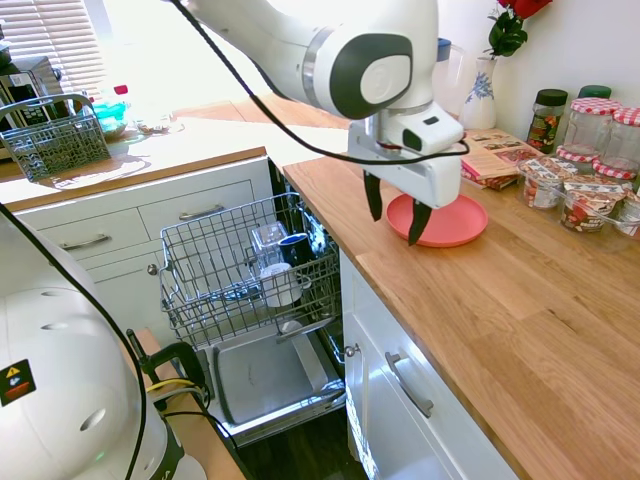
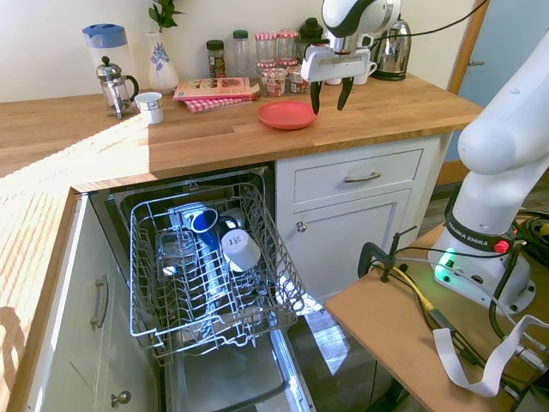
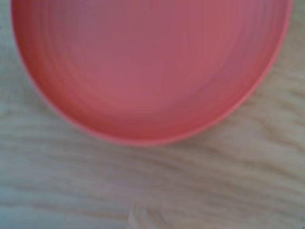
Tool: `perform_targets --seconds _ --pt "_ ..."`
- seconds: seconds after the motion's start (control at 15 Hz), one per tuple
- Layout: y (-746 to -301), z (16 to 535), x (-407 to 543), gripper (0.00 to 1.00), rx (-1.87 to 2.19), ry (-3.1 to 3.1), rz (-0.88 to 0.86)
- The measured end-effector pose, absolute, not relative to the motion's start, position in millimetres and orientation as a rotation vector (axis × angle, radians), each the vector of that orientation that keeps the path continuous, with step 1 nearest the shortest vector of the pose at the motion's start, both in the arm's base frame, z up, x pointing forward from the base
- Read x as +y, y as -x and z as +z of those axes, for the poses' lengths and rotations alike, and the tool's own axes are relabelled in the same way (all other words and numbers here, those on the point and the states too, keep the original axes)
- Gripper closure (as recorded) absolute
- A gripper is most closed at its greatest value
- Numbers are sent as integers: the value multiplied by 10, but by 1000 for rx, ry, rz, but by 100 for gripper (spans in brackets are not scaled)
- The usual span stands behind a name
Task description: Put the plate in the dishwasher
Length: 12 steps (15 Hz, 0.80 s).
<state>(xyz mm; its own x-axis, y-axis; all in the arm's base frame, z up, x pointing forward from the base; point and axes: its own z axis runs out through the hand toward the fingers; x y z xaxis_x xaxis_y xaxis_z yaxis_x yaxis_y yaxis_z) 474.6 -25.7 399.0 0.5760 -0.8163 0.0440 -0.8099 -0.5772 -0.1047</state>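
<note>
The coral-red plate (image 1: 455,222) lies flat on the wooden counter (image 1: 500,310), also seen from the other side as plate (image 2: 287,115). My gripper (image 1: 395,212) hangs open just above the plate's edge nearest the counter front, fingers pointing down and apart, holding nothing; the same gripper (image 2: 330,96) shows beside the plate's right rim. In the wrist view the plate (image 3: 152,67) fills the upper picture, blurred, with wood grain below. The dishwasher stands open below the counter, its wire rack (image 1: 220,270) pulled out over the lowered door (image 1: 265,375).
The rack (image 2: 206,266) holds a blue mug (image 2: 204,221), a white cup (image 2: 240,249) and a glass. Behind the plate are a book (image 1: 490,150), jars (image 1: 590,190) and a vase. A grey cutlery basket (image 1: 55,140) sits on the far counter; a kettle (image 2: 393,51) stands past the jars on the plate's counter.
</note>
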Motion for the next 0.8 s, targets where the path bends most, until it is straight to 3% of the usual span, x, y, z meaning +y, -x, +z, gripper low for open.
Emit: perform_targets --seconds 0.4,0.47,0.8 --pt "-5373 3601 -731 0 1475 2482 -221" --pt "-5398 3539 -769 100 1458 2436 -235" --pt "-5402 3319 -849 100 1408 2341 -223"
